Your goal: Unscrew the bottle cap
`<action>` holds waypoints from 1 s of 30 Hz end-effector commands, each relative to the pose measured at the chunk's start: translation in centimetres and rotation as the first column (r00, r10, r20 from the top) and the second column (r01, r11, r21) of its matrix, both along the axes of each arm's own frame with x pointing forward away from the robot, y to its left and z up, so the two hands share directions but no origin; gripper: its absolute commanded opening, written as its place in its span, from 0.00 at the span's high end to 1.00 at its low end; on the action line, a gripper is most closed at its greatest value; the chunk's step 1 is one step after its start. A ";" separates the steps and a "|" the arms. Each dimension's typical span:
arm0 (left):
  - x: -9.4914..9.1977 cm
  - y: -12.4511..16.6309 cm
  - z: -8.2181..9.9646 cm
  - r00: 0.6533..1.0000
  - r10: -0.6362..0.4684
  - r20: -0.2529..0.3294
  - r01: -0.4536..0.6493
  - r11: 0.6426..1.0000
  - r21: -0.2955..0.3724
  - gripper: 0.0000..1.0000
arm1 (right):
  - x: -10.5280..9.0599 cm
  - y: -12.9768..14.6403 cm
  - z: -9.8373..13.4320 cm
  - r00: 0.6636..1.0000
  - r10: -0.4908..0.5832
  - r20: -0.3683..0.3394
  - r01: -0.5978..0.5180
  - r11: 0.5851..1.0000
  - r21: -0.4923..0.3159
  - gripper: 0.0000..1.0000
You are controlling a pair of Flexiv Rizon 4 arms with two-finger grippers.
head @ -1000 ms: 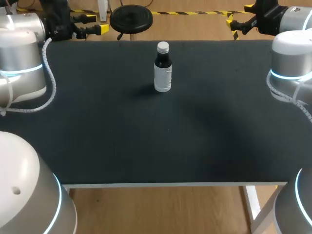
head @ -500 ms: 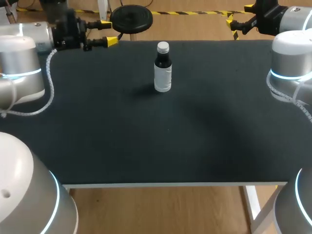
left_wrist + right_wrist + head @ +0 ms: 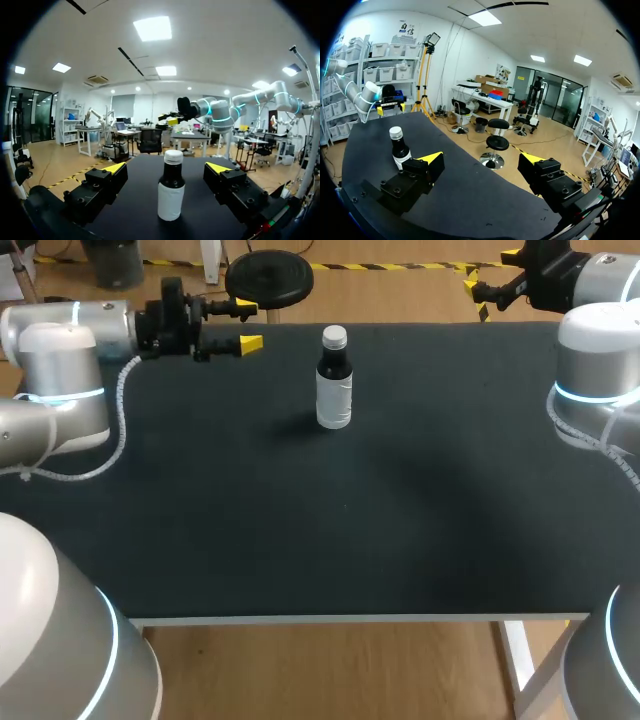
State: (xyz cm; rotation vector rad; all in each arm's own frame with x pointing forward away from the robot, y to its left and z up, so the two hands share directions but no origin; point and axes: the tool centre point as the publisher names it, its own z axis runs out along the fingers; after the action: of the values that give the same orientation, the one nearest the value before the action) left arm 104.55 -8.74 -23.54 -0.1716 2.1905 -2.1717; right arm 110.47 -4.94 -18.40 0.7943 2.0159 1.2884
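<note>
A small dark bottle [image 3: 334, 385] with a white label and a white cap [image 3: 334, 337] stands upright on the black table [image 3: 400, 530], toward its far middle. My left gripper [image 3: 247, 325] hovers level at the far left, open, its yellow tips pointing at the bottle with a gap in between. From the left wrist, the bottle [image 3: 170, 192] stands ahead of the open left gripper [image 3: 167, 168], centred between its fingers [image 3: 116, 168], untouched. My right gripper [image 3: 489, 282] is open at the far right corner. In the right wrist view, the bottle [image 3: 399, 150] stands off to the side of the right gripper [image 3: 481, 158].
My two arm bases fill the near corners of the table, and the arm links [image 3: 600, 370] rise along both sides. The table's front edge [image 3: 350, 619] runs white across the near side.
My left arm has swung in from the far left corner toward the bottle, its gripper now over the table. The bottle and the right arm have not moved.
</note>
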 end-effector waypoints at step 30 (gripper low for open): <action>0.2 -7.5 -4.7 0.982 -0.186 -0.035 0.187 0.982 0.015 0.00 | 0.0 0.0 0.0 1.000 0.000 0.000 0.000 1.000 0.000 0.00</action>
State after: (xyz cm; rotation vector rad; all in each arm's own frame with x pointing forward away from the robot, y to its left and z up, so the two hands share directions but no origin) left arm 103.90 -15.89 -27.87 -0.0343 2.3122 -2.2410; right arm 110.47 -4.95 -18.40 0.7943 2.0159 1.2884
